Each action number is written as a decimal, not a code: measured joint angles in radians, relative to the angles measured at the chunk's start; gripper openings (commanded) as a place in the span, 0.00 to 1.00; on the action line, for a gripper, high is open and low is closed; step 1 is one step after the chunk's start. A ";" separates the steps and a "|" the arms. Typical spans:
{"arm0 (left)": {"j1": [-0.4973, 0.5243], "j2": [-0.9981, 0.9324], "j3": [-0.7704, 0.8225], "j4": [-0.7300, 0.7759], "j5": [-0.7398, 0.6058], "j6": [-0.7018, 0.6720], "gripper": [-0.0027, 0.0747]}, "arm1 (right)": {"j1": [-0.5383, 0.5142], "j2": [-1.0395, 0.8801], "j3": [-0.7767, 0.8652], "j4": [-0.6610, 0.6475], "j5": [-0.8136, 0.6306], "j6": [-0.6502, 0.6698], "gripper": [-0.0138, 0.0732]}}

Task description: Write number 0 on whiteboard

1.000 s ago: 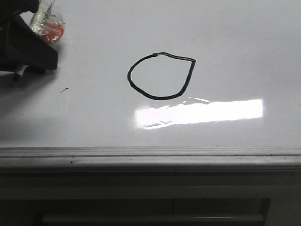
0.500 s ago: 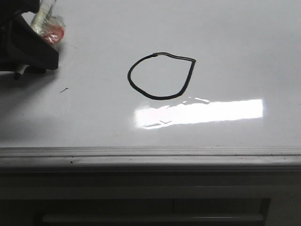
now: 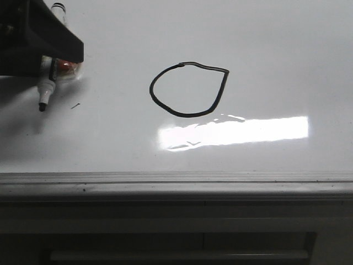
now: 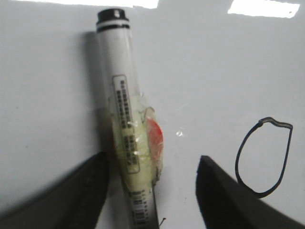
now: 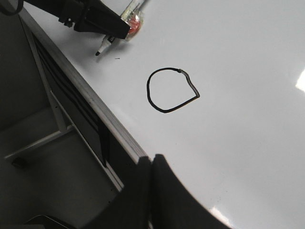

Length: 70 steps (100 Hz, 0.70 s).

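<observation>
Whiteboard [image 3: 265,49] fills most of the front view, glossy white with a grey metal frame along its near edge and a bright glare patch [image 3: 234,132] close to that edge. The number 0 [image 3: 189,89] sits near the middle of the board, a closed black loop, rounded on its left and bottom, with a flattish top and a pointed upper-right corner. Well to its left lies a marker [image 4: 125,124], white-barrelled, wrapped at mid-length in clear tape over something red, its dark tip pointing toward the near edge. A tiny dark tick mark [image 3: 75,105] lies just beside that tip. The left gripper [image 4: 152,191] hangs over the marker with its fingers spread apart; neither finger is against the barrel, though one is closer than the other. The right gripper [image 5: 151,164] hovers above the board's near edge, fingers pressed together, holding nothing.
</observation>
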<state>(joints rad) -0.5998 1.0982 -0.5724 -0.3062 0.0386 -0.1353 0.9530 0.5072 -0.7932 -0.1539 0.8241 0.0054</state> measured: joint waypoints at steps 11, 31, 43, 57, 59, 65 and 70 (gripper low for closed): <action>-0.001 -0.006 -0.004 0.002 -0.013 0.000 0.80 | 0.000 0.000 0.000 0.000 -0.006 0.002 0.08; -0.001 -0.072 0.008 0.004 0.020 0.000 0.77 | 0.000 0.000 0.000 0.000 -0.026 0.004 0.08; 0.001 -0.170 0.019 0.004 0.079 0.000 0.67 | 0.000 0.000 0.000 -0.007 -0.045 0.004 0.08; 0.001 -0.347 0.019 0.029 0.133 0.000 0.55 | 0.000 0.000 0.000 -0.030 -0.079 0.004 0.08; 0.001 -0.376 0.019 0.036 0.143 0.000 0.54 | 0.000 0.000 0.000 -0.036 -0.086 0.004 0.08; 0.001 -0.463 0.019 0.059 0.180 0.000 0.49 | 0.000 0.000 0.000 -0.056 -0.106 0.004 0.08; 0.001 -0.534 0.019 0.080 0.208 0.000 0.41 | 0.000 0.000 0.007 -0.074 -0.133 0.004 0.08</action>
<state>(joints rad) -0.5988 0.5640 -0.5536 -0.2259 0.2470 -0.1353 0.9530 0.5072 -0.7859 -0.2280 0.6915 0.0098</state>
